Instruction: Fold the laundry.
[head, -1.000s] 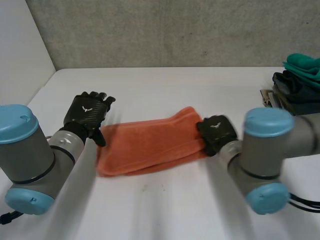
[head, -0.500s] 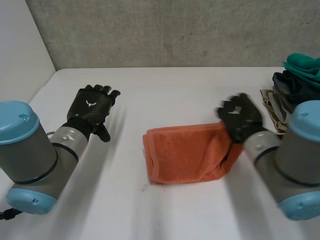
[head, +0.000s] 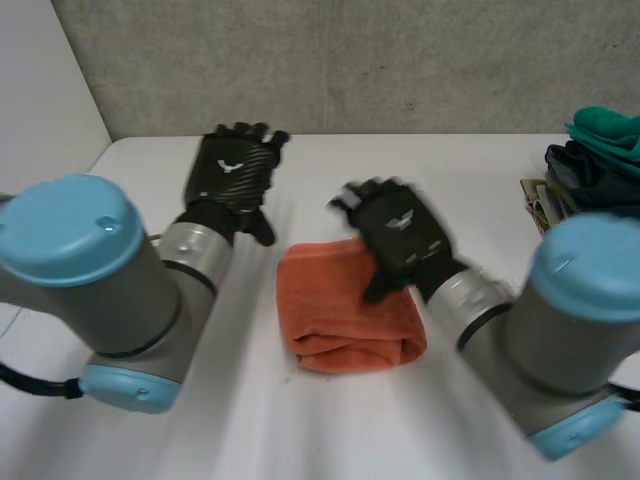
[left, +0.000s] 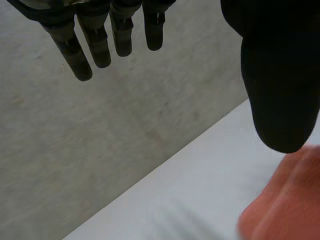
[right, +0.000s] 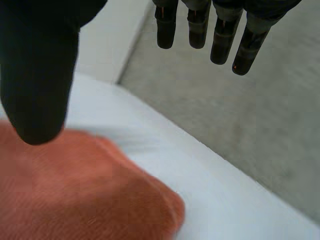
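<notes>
- The folded orange towel (head: 345, 320) lies in the middle of the white desk (head: 330, 170).
- The right hand (head: 400, 232) hangs over the towel's far right part, fingers straight, holding nothing.
- The left hand (head: 232, 172) is near the towel's far left corner, loose and empty.
- I cannot tell if the right thumb touches the towel.
- A pile of clothes (head: 595, 175) is cut off at the right.

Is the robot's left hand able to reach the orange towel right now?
Probably yes. The left hand is open beside the orange towel, with only bare table between them. The right hand is over the towel's other side, so it shouldn't block.
</notes>
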